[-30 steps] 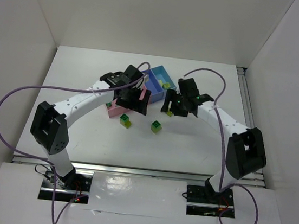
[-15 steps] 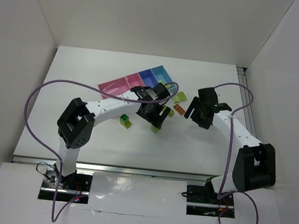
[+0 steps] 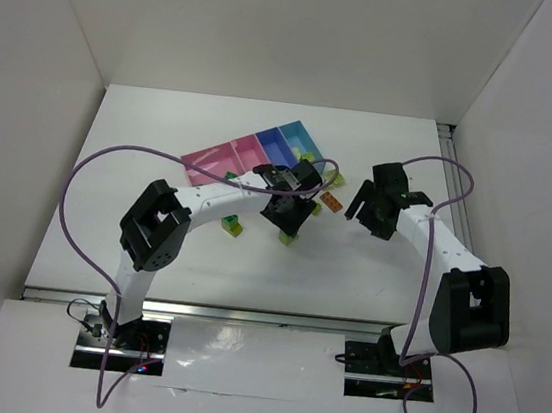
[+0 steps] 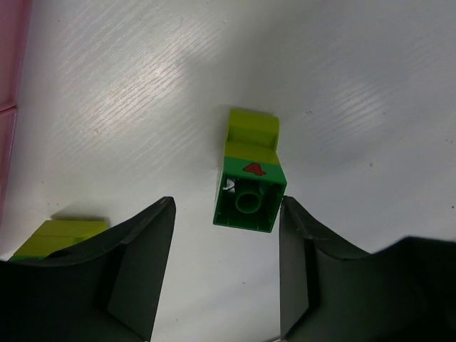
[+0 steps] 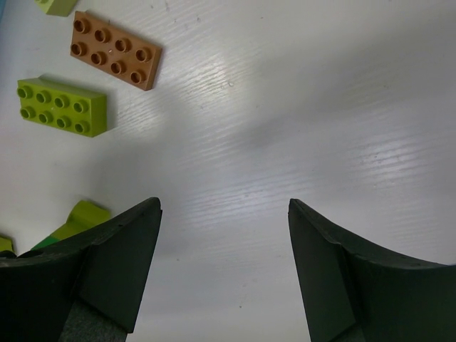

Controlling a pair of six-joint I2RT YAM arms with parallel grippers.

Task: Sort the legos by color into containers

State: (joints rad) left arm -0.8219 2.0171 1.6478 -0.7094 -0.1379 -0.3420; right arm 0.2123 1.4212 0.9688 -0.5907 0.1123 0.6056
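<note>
White worktop (image 3: 143, 140) inside plain white walls. The containers (image 3: 224, 156) sit as a joined pink-to-blue row at back centre.

Change vs. 0.5 s ago: left arm (image 3: 206, 198) elbow has shifted slightly right. Left pincer (image 3: 290, 224) has stayed over the same green lego (image 3: 287, 238). Right arm (image 3: 438, 242) is almost unmoved.
Change vs. 1.0 s ago: both arms have come mostly off the containers, so the row is now only partly covered.

Left arm pose: reaches right across centre, wrist tipped down. Left pincer is spread wide. In the wrist view the green lego, with a yellow-green piece joined to it, lies between the fingertips (image 4: 142, 263). There is a gap on its left; contact on its right cannot be told. A second lego (image 4: 60, 235) lies just beside the left finger.

Right arm pose: elbow out right, right pincer (image 3: 370, 218) aimed left, spread wide with nothing between. The orange lego (image 5: 115, 50) and a yellow-green lego (image 5: 63, 107) lie flat ahead of it, apart from the fingers.
</note>
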